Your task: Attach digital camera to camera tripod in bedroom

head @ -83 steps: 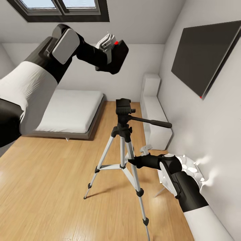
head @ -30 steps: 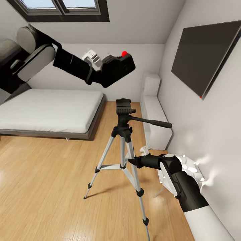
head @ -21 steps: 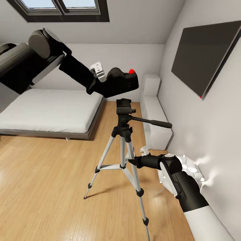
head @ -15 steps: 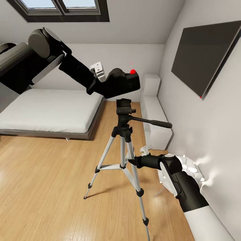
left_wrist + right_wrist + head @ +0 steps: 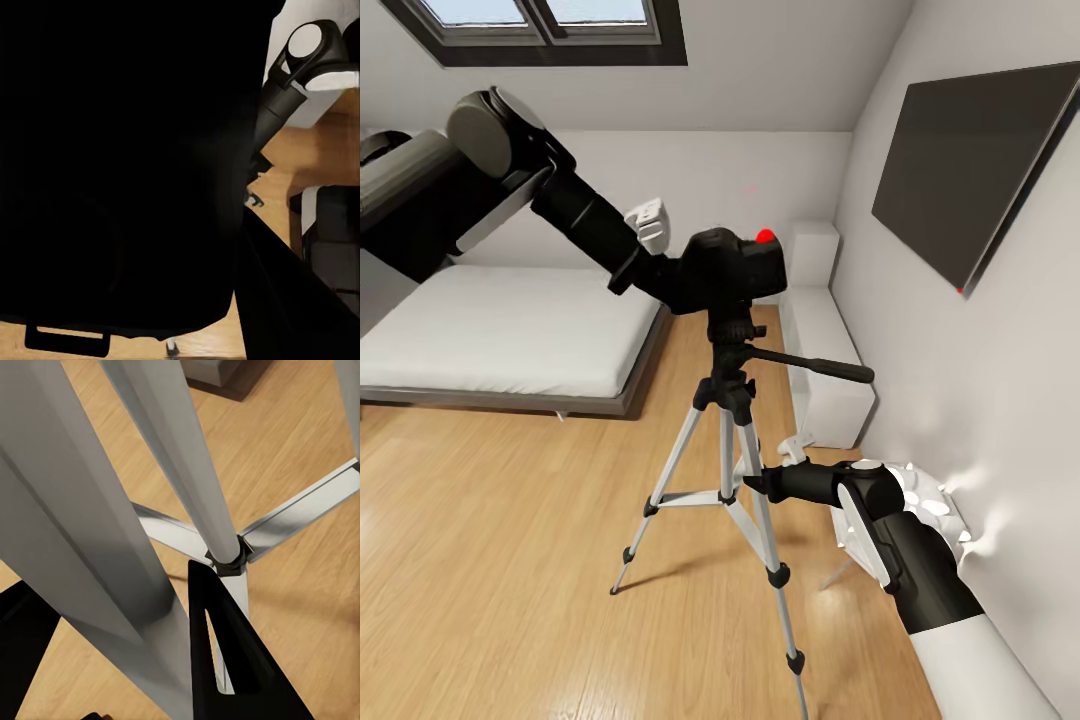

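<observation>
bedroom with wood floor point(image 5: 510, 560), low grey bed point(image 5: 510, 335) and dark wall tv point(image 5: 975, 165). the camera tripod point(image 5: 730, 440) stands mid-floor, pan handle pointing toward the tv wall. the digital camera point(image 5: 735, 270) sits right on top of the tripod's head, clamped in the left gripper point(image 5: 685, 280). the right gripper point(image 5: 755, 487) is closed around a silver tripod leg point(image 5: 180, 457), with black fingers point(image 5: 225, 660) either side of it.
</observation>
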Controlling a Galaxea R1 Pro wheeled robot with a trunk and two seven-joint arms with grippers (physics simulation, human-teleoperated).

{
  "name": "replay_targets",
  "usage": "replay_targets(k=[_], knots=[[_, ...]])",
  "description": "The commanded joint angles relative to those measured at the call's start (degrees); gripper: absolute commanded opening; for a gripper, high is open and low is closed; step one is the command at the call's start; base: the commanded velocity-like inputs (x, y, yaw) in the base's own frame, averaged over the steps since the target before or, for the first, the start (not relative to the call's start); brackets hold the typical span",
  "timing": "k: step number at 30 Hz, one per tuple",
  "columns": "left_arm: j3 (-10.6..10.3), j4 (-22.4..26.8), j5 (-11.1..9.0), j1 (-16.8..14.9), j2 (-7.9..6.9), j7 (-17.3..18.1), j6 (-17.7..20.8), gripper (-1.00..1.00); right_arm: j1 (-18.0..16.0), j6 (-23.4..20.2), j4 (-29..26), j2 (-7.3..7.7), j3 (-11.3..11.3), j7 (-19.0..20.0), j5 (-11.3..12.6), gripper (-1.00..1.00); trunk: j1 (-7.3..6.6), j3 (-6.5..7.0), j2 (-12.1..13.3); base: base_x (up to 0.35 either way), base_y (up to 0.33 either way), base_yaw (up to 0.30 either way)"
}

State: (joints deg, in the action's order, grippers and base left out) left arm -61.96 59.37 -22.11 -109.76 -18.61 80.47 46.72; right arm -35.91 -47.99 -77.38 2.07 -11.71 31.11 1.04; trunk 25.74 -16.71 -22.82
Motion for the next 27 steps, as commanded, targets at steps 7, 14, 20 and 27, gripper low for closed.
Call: replay_targets(k=[7, 14, 20, 27], knots=[[0.9, 0.1, 4.5, 1.2, 0.34, -1.4, 0.6, -1.00, -0.1, 0.1, 0.2, 0.00, 0.2, -0.1, -0.2, -1.00, 0.04, -0.11, -0.1, 0.000, 0.000, 0.000], [1.5, 0.0, 4.9, 1.3, 0.23, -1.1, 0.6, -1.00, -0.1, 0.1, 0.2, 0.08, 0.1, -0.1, -0.3, -1.00, 0.04, -0.11, -0.1, 0.000, 0.000, 0.000], [0.7, -0.1, 5.1, 1.4, 0.31, -0.1, 0.7, -1.00, -0.1, 0.2, 0.2, 0.31, 0.0, -0.1, 0.2, -1.00, 0.04, -0.11, -0.1, 0.000, 0.000, 0.000], [0.5, -0.1, 5.1, 1.4, 0.39, 0.0, 0.7, -1.00, -0.1, 0.1, 0.1, 0.38, 0.0, -0.2, 0.3, -1.00, 0.04, -0.11, -0.1, 0.000, 0.000, 0.000]])
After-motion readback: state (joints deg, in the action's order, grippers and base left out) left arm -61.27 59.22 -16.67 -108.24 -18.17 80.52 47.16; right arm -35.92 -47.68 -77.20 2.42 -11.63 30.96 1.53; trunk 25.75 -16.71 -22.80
